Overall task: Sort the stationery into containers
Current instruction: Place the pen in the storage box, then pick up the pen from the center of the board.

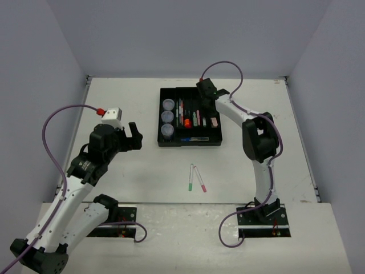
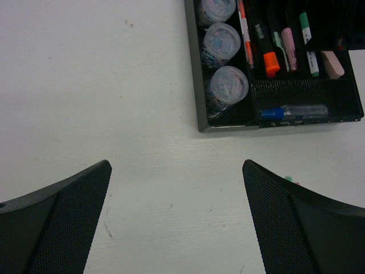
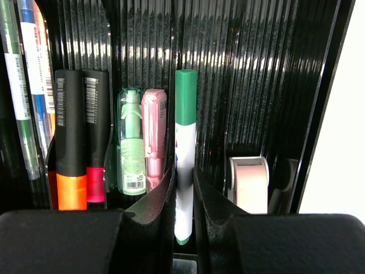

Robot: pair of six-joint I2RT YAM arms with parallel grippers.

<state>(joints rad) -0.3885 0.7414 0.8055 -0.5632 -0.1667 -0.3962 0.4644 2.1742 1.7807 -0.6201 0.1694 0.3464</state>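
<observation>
The black tray (image 1: 162, 97) lies at the table's middle back and holds three round pots (image 1: 167, 117), pens, markers and a pink eraser (image 1: 214, 121). My right gripper (image 1: 206, 96) is over the tray's far part. In the right wrist view it (image 3: 183, 191) is shut on a white marker with a green cap (image 3: 185, 120), held in a slot beside a pink and a green marker (image 3: 132, 148) and the eraser (image 3: 248, 185). Two thin pens (image 1: 195, 177) lie loose on the table in front of the tray. My left gripper (image 1: 134, 137) is open and empty, left of the tray (image 2: 201, 97).
Orange and pink markers with black caps (image 3: 71, 142) stand in the slot left of the green one. A blue-capped pen (image 2: 291, 112) lies across the tray's front slot. Grey walls enclose the table on three sides. Purple cables loop off both arms.
</observation>
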